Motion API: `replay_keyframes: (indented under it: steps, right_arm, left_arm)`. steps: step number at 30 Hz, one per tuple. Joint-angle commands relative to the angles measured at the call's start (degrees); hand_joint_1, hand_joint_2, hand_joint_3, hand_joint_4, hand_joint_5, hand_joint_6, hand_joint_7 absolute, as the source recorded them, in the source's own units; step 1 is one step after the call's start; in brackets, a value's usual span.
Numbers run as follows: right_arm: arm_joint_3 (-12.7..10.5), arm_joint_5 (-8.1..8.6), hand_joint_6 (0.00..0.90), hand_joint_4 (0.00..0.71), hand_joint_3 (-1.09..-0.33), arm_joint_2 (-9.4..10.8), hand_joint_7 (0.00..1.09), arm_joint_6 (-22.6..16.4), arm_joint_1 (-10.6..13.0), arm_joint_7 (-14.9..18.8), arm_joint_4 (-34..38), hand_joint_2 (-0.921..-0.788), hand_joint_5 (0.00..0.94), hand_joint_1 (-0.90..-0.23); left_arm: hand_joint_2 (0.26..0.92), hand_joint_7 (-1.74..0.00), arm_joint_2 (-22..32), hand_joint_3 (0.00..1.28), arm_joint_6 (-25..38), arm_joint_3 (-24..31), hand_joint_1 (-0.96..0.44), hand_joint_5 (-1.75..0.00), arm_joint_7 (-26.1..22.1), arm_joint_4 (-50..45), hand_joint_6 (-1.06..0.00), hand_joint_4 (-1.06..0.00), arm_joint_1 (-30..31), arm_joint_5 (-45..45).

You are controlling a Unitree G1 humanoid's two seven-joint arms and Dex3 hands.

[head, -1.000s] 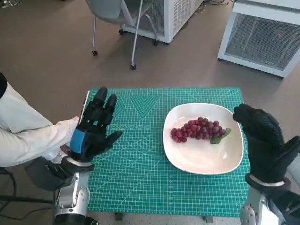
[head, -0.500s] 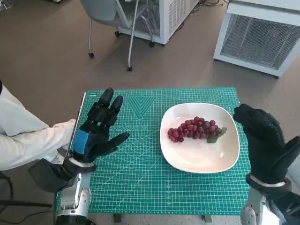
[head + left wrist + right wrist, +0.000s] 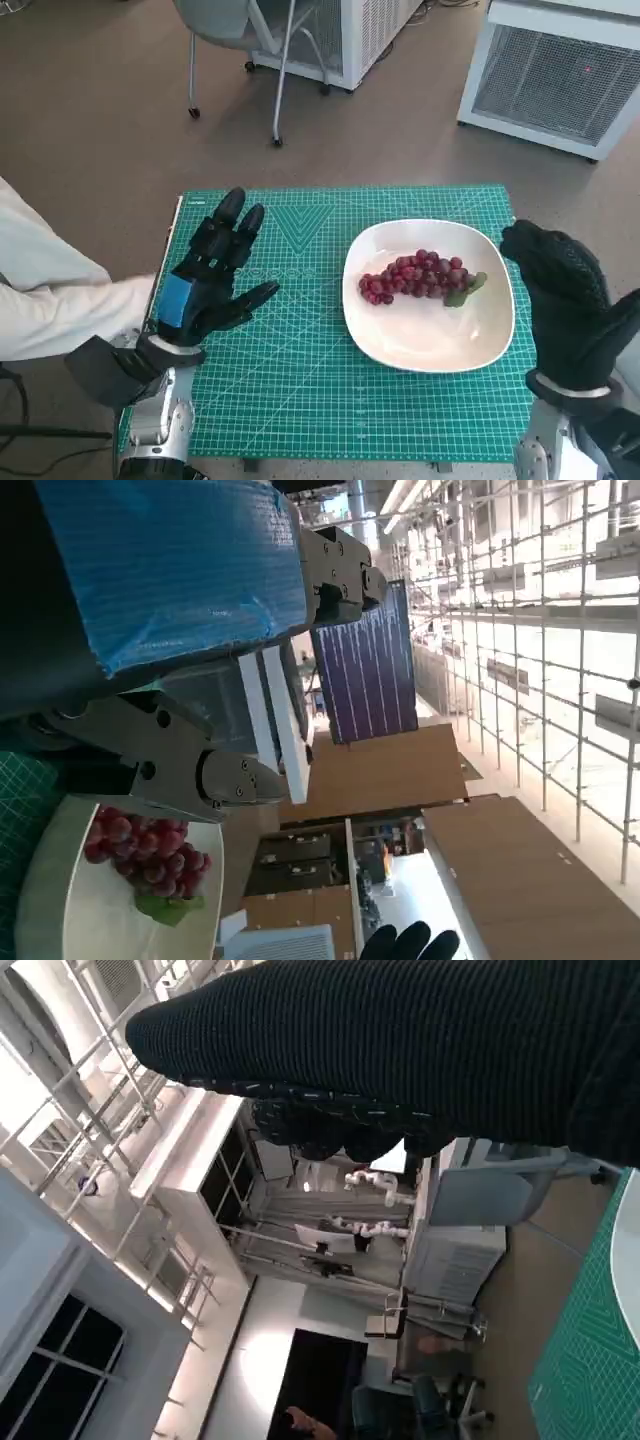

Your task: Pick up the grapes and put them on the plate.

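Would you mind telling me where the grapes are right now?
In the head view the grapes lie on the white plate, on the right half of the green mat, apart from both robot hands.

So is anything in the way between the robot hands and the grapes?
Nothing visible is. The grapes already lie on the plate. The left robot hand is open over the bare green mat, and the right robot hand is open just beside the plate's rim.
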Motion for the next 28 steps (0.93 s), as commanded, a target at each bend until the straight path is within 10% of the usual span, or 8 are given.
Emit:
replay_keyframes:
  steps: [1,28]
  right_arm:
    - [0.02,0.27,0.297,0.558,-0.570,0.30,0.78,0.18,1.36,0.32,0.90,-0.921,0.238,-0.414]
    - [-0.25,0.26,0.284,0.551,-0.575,0.36,0.79,-0.70,1.27,0.71,1.77,-0.921,0.247,-0.409]
  left_arm:
    - [0.921,-0.14,-0.40,0.21,0.30,-0.31,0.07,-0.02,-0.01,-0.73,-0.23,-0.17,0.72,0.41]
    - [0.921,-0.18,-0.47,0.20,0.27,-0.65,0.01,-0.02,-1.01,-0.69,-0.23,-0.22,1.08,0.24]
